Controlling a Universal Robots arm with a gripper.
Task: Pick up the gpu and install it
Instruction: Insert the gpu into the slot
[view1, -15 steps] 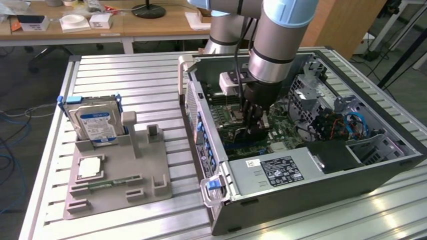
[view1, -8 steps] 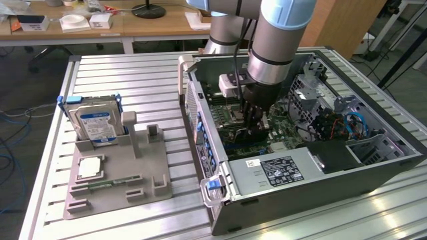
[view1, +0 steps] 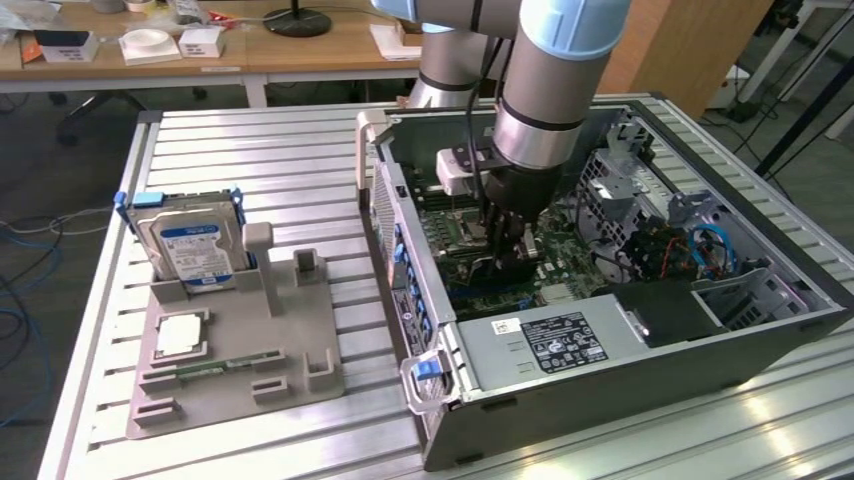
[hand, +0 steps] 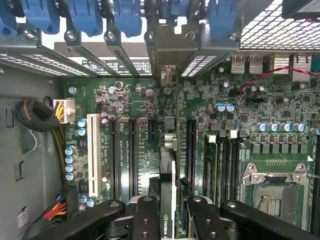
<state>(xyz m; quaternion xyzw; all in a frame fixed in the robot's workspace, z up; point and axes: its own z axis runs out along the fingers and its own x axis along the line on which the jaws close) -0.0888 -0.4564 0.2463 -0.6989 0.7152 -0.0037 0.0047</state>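
Observation:
The gpu (hand: 167, 170) shows edge-on in the wrist view as a narrow dark card with a green logo near my fingers (hand: 145, 215). My gripper (hand: 167, 222) is shut on it, one finger on each side. The card runs lengthwise over the motherboard (hand: 250, 115), between two long black expansion slots (hand: 132, 150), and its metal bracket end (hand: 170, 47) reaches the rear slot openings. In the exterior view my gripper (view1: 514, 262) is lowered deep inside the open computer case (view1: 400, 230), just above the board, and the fingers hide most of the card.
Inside the case are the power supply (view1: 561, 340), drive cages with cables (view1: 694, 250) and the open CPU socket (hand: 272, 195). On the slatted table, a grey holder (view1: 234, 360) carries the hard drive (view1: 194, 245), a chip (view1: 180, 335) and a memory stick (view1: 227, 366).

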